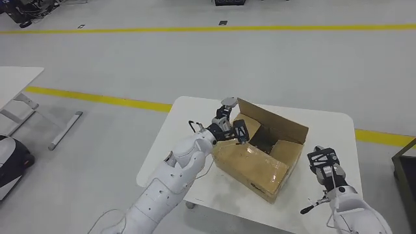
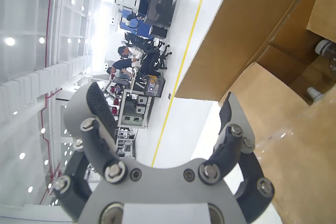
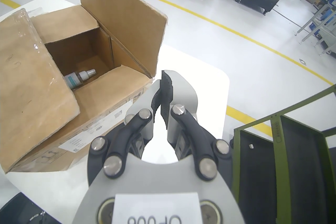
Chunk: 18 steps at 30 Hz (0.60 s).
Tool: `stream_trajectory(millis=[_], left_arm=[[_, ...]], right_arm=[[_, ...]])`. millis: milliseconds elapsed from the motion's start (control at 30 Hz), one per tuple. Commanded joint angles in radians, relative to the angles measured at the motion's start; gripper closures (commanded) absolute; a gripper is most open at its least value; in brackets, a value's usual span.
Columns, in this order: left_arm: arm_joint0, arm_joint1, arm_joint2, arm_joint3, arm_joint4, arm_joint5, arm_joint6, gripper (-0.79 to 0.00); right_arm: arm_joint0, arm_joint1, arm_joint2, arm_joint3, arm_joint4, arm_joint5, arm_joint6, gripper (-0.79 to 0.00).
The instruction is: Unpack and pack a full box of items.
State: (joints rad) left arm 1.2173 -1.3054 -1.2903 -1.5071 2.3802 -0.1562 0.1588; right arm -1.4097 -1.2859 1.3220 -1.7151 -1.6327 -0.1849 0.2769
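Box [image 1: 255, 169]: stands on the white bench [image 1: 188, 127], between the two pincers and near each. Keeps its far long flap upright and its near long flap, shiny with clear tape, folded down over part of the opening. Shows a dark gap between the two, with short end flaps folded in at either side.

Left pincer [image 1: 233, 118]: hangs at the box's left end, near the far corner. Stands spread wide, with nothing between the fingers [image 2: 101, 104]. Has one finger just beside the short end flap; cannot tell whether touching. Faces, past that flap, white caps [image 2: 324, 47] of bottles down inside the box.

Right pincer [image 1: 323, 159]: hovers off the box's right end, over the bench top, apart from the cardboard. Stands pressed together, pads meeting, pinching nothing. Looks across into the opening, where a small spray bottle [image 3: 78, 77] lies on its side on the box floor.

Green rack [image 3: 278, 156]: stands on the floor just off the bench, on the side of the right pincer away from the box.
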Motion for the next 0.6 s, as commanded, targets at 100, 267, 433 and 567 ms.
stream_trajectory(millis=[100,267,433,567], left_arm=[[0.037,0.008,-0.033,-0.033,-0.017,-0.021,-0.006,-0.785],[0.063,0.013,-0.054,-0.053,-0.037,-0.024,-0.012,-0.785],[0.067,0.014,-0.056,-0.053,-0.037,-0.021,-0.014,-0.785],[0.067,0.014,-0.056,-0.053,-0.037,-0.021,-0.014,-0.785]], right_arm=[[0.119,-0.009,-0.059,0.084,-0.009,-0.044,0.034,0.000],[0.253,-0.025,-0.144,0.218,-0.025,-0.091,0.057,0.000],[0.391,-0.047,-0.211,0.376,-0.022,-0.086,0.063,0.000],[0.472,-0.062,-0.226,0.480,0.011,-0.058,0.062,0.000]])
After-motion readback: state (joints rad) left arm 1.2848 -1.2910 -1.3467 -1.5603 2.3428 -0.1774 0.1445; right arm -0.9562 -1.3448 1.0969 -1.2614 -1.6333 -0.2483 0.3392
